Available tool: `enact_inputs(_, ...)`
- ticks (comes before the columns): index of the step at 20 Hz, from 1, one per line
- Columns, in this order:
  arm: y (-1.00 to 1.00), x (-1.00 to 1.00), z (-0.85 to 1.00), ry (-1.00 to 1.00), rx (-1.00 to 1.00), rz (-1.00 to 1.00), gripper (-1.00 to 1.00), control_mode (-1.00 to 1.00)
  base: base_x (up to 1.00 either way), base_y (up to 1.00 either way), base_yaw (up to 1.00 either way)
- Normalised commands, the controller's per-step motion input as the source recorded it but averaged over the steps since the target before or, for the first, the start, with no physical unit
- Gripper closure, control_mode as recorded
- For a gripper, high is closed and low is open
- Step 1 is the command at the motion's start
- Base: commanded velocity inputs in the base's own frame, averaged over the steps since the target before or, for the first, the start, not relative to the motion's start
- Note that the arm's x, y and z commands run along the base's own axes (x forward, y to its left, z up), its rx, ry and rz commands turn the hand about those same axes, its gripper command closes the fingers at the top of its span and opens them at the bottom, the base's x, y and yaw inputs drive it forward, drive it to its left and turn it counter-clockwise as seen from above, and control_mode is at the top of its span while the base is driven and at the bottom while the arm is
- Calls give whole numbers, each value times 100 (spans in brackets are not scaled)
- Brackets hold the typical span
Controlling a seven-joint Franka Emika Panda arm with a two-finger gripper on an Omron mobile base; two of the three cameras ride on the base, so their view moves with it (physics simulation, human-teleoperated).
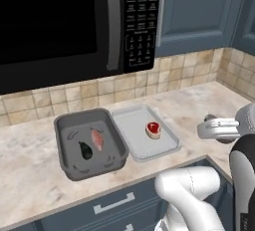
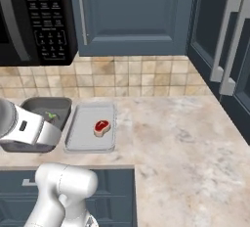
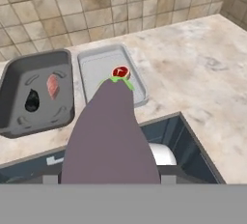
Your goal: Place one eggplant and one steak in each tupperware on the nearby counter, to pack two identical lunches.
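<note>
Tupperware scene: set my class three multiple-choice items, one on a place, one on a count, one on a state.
1. The first eggplant lies: A in the tub; B in the tray; C on the counter.
2. Steaks in view: A one; B two; C three.
3. The second eggplant is: A in the tray; B held in the air; C on the counter.

Key: A, first eggplant sits in the tub. A, one steak, in the tray. B, second eggplant hangs before the hand camera.
</note>
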Motion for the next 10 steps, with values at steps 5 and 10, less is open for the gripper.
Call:
enact_inputs(5, 0, 0, 0, 0, 0, 0, 100, 100, 69, -14, 5)
enact_inputs(10, -5, 52, -32, 9, 3, 9, 100, -100, 0, 0, 0)
